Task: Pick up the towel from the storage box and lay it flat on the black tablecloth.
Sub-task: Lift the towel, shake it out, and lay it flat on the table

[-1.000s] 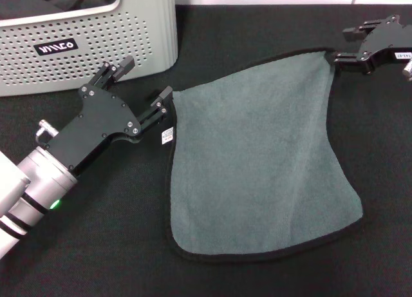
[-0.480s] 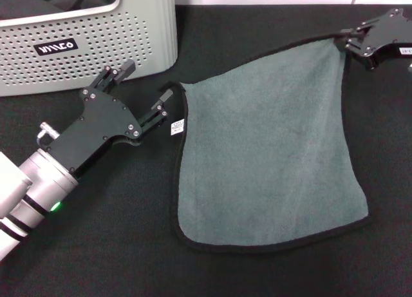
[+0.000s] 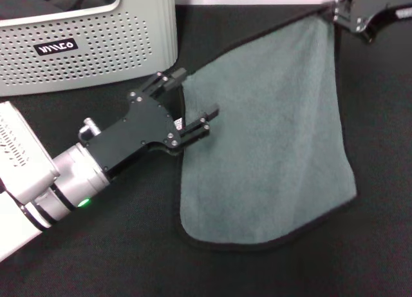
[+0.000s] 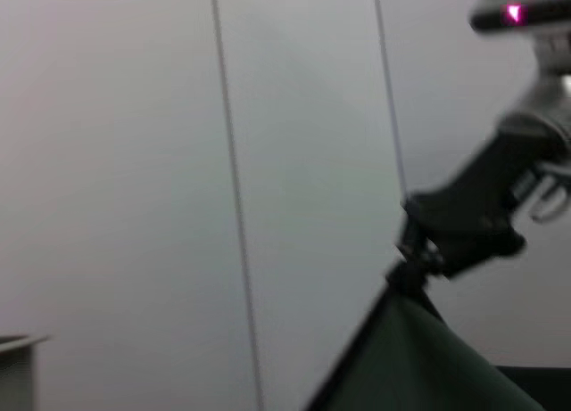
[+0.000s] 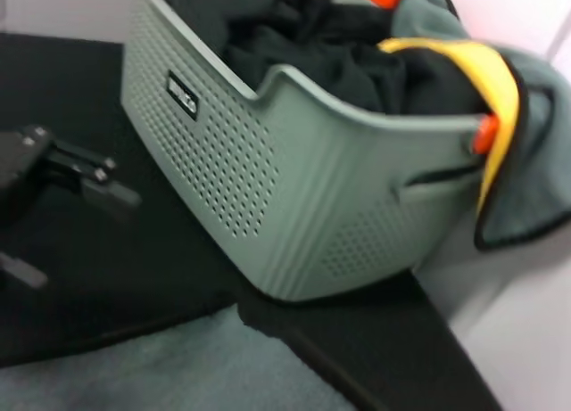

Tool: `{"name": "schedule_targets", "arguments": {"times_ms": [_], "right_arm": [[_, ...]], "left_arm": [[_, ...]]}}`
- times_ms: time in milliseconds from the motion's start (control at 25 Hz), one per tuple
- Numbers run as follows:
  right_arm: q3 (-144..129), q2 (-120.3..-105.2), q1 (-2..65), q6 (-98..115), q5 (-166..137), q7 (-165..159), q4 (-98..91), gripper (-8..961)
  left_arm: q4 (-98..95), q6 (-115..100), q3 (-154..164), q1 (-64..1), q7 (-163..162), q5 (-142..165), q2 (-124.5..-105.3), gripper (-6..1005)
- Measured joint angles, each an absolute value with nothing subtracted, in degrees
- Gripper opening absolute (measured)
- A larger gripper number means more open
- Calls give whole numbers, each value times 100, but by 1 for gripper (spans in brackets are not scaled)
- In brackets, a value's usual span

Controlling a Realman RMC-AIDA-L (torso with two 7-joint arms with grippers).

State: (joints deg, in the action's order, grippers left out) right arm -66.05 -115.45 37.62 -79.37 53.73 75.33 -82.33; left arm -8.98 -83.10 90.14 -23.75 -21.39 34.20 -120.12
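Observation:
The towel (image 3: 270, 149) lies grey-green side up on the black tablecloth (image 3: 96, 258), its far edge pulled taut. My right gripper (image 3: 340, 13) is shut on its far right corner and holds that corner raised; this also shows in the left wrist view (image 4: 413, 261). My left gripper (image 3: 192, 94) is open, its fingers astride the towel's left edge at the far left corner. The label shows between its fingers. The storage box (image 3: 90, 46) stands at the back left, close behind the left gripper.
The box (image 5: 294, 170) holds dark clothes and a second grey towel with a yellow side (image 5: 495, 90) draped over its rim. A pale wall rises behind the table. Bare black cloth lies in front of and to the right of the towel.
My right gripper has drawn the far right corner farther back and up. My left gripper has moved right and forward, from beside the towel's left corner to over it.

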Motion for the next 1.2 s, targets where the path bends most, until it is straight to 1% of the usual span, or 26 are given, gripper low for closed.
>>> {"name": "schedule_targets", "arguments": {"times_ms": [120, 480, 680, 720, 880, 1000, 1200], "right_arm": [[-6582, -11539, 4021, -8553, 4903, 7389, -9147, 6], [-6593, -11510, 4426, -9528, 4333, 7432, -10488, 6], [-6635, -11460, 4607, -9938, 4065, 7475, -11404, 7], [-6674, -11431, 4705, -10020, 4015, 7573, -11594, 7], [-6700, -11406, 4867, -10048, 3944, 7853, -11661, 7], [-6682, -11405, 4858, -9922, 3834, 8245, -11671, 7], [-6934, -11575, 4477, -9365, 3247, 9256, -11678, 7]], "left_arm": [[-934, -8355, 9169, -2440, -2319, 3426, -12014, 788], [-1048, -8508, 9279, -2543, -2439, 3428, -12022, 786], [-1088, -8674, 9253, -2542, -2446, 3413, -12017, 786], [-1089, -8706, 9249, -2539, -2446, 3409, -12014, 786], [-1090, -8810, 9224, -2491, -2439, 3370, -12008, 786], [-1090, -8820, 9220, -2508, -2440, 3359, -12001, 786], [-1090, -8849, 9090, -2535, -2442, 3349, -11999, 787]]}}
